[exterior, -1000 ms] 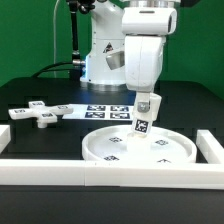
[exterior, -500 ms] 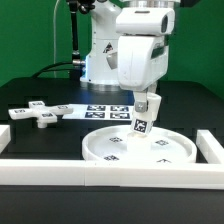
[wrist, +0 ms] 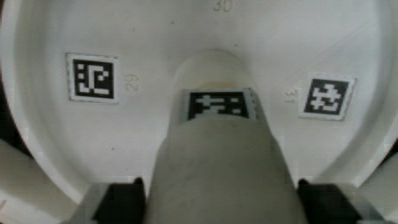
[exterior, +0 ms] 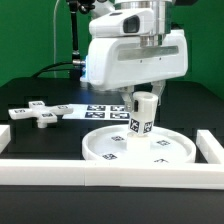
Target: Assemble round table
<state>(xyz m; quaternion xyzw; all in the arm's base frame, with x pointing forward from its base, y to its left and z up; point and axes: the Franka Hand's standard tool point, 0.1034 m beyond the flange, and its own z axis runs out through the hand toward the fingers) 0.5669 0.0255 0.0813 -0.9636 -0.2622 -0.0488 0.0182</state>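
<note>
Now the gripper point(exterior: 143, 98) has rotated around the leg point(exterior: 143, 118).

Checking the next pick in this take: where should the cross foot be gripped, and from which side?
Likely from straight above, jaws closing across one arm near the centre. The foot lies flat on the table, its arms narrow, nothing over it. The gripper now holds the leg.

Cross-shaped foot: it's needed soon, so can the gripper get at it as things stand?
Probably, though not yet: the foot lies on open table, nothing over it, while the gripper is shut on the leg standing in the disc.
</note>
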